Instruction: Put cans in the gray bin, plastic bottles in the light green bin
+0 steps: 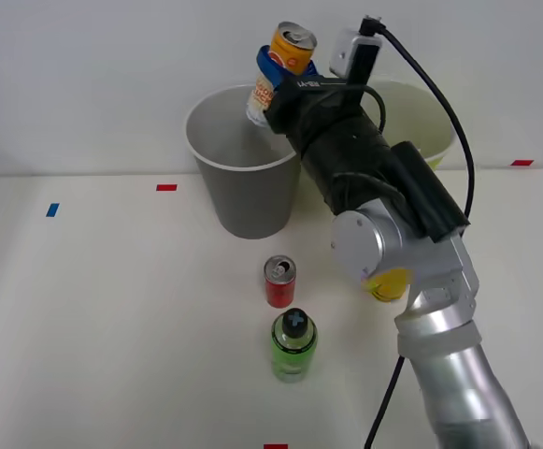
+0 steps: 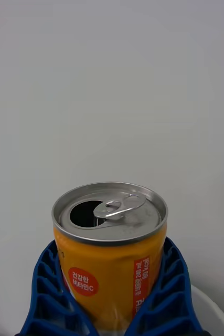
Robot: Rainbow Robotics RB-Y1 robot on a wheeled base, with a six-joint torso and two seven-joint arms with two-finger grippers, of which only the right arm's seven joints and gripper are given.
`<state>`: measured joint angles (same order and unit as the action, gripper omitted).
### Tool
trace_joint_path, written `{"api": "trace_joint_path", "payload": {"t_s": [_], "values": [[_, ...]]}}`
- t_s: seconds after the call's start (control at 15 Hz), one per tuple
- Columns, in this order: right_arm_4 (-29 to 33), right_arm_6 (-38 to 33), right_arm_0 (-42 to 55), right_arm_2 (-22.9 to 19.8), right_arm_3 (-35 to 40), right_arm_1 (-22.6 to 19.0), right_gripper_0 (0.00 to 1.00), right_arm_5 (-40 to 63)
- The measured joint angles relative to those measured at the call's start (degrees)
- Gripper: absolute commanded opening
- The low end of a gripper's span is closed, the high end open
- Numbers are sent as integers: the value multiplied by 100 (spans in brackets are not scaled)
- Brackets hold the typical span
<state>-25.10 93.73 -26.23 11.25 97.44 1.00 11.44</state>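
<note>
White tabletop, item 1: my right gripper (image 1: 285,67), blue ribbed fingers clamped on open-topped orange-and-white drink can (image 1: 284,62), held above right rim of dark gray tapered bin (image 1: 243,192); risk: tilted can w/ off-centre release clips rim, falls outside.

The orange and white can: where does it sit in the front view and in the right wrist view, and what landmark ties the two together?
Front view: the orange and white can is top centre, held tilted above the gray bin at its right rim.
Right wrist view: the orange and white can fills the lower middle, silver top with its opened tab facing the camera.
Shared landmark: the blue ribbed fingers of the right gripper clamped on both sides of the can.
</note>
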Motion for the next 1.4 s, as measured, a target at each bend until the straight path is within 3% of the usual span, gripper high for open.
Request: {"api": "trace_joint_path", "payload": {"t_s": [0.4,1.07,1.13,1.2,1.27,1.33,1.4], "values": [[256,155,-869,-216,-1061,0,0,8],[154,123,-972,-271,-1131,0,0,7],[148,116,-972,-259,-1131,0,7,7],[138,112,-972,-252,-1131,0,36,7],[129,104,-972,-247,-1131,0,76,7],[129,100,-972,-241,-1131,0,100,7],[129,100,-972,-234,-1131,0,100,3]]}}
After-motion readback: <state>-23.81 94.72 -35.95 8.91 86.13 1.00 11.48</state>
